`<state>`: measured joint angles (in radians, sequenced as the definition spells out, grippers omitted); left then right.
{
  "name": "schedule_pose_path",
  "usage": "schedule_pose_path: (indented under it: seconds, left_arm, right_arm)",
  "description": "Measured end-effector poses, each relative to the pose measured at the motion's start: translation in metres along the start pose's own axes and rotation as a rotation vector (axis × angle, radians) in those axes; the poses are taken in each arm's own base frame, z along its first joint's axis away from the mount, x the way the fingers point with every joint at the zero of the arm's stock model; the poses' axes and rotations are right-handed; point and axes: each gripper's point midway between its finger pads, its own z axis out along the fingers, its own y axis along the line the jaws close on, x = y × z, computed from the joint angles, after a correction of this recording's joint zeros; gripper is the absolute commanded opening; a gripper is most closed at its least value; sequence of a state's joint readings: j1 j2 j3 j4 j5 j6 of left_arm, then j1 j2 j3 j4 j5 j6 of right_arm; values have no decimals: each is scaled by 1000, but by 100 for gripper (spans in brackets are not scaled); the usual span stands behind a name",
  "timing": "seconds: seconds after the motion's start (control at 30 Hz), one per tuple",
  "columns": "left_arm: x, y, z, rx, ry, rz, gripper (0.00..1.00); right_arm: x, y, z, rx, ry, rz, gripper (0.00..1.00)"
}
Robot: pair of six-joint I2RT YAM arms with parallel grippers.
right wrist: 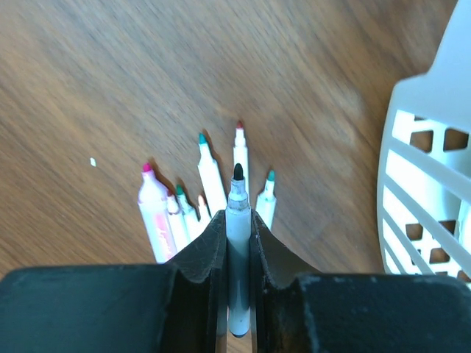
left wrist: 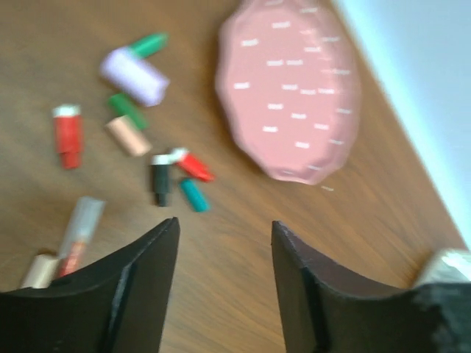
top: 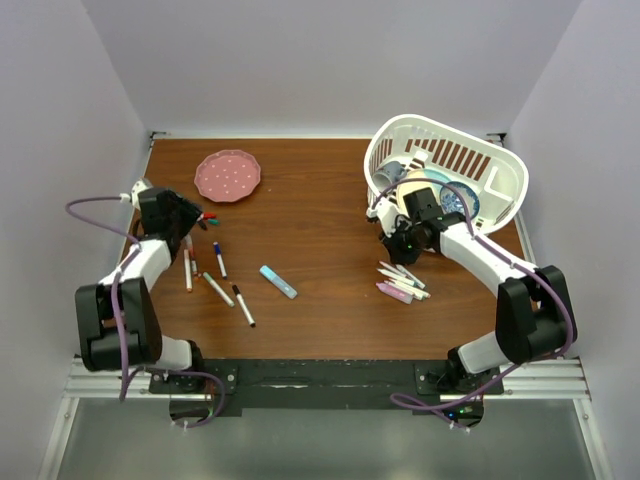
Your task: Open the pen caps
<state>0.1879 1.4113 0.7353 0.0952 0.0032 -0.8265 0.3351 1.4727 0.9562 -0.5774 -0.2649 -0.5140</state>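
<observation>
Several loose pen caps lie on the wood ahead of my left gripper (left wrist: 224,222): a black one (left wrist: 161,180), a teal one (left wrist: 194,195), red ones (left wrist: 68,132), a purple one (left wrist: 135,75) and green ones. The left jaws stand open with nothing between them, near the table's left edge (top: 193,218). My right gripper (right wrist: 237,215) is shut on a white uncapped pen (right wrist: 237,198) with a black tip, held above a pile of uncapped pens (right wrist: 199,198) at the right (top: 402,283). Capped pens (top: 218,289) and a blue highlighter (top: 279,281) lie at centre-left.
A pink dotted plate (left wrist: 294,88) sits just beyond the caps, at the back left (top: 228,175). A white slotted basket (top: 445,165) holding dishes stands at an angle at the back right, close to the right arm (right wrist: 427,169).
</observation>
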Motion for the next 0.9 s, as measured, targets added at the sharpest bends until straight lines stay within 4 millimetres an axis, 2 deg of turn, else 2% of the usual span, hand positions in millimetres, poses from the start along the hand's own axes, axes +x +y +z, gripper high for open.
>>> schedule_pose_path:
  seconds: [0.07, 0.17, 0.27, 0.37, 0.43, 0.67, 0.8, 0.9]
  left_arm:
    - [-10, -21, -16, 85, -16, 18, 64]
    - [-23, -60, -53, 272, -51, 81, 69]
    - [-24, -90, -98, 469, -84, 171, 71]
    - [-16, -100, -130, 580, -100, 265, 73]
    - [-9, -100, -144, 621, -107, 322, 74]
    - [35, -94, -165, 680, -55, 455, 77]
    - [42, -93, -166, 683, -41, 485, 78]
    - [44, -91, -165, 670, -33, 490, 79]
  right_arm:
    - [5, -1, 1, 7, 16, -3, 15]
    - [13, -1, 2, 13, 42, -7, 18]
    - [21, -1, 4, 17, 70, -8, 22]
    - [28, -3, 9, 22, 105, -7, 25]
    - [34, -4, 13, 22, 130, -5, 27]
    - [46, -2, 18, 14, 178, 1, 29]
    - [47, -1, 15, 11, 182, -8, 34]
    - [41, -1, 5, 22, 153, -27, 37]
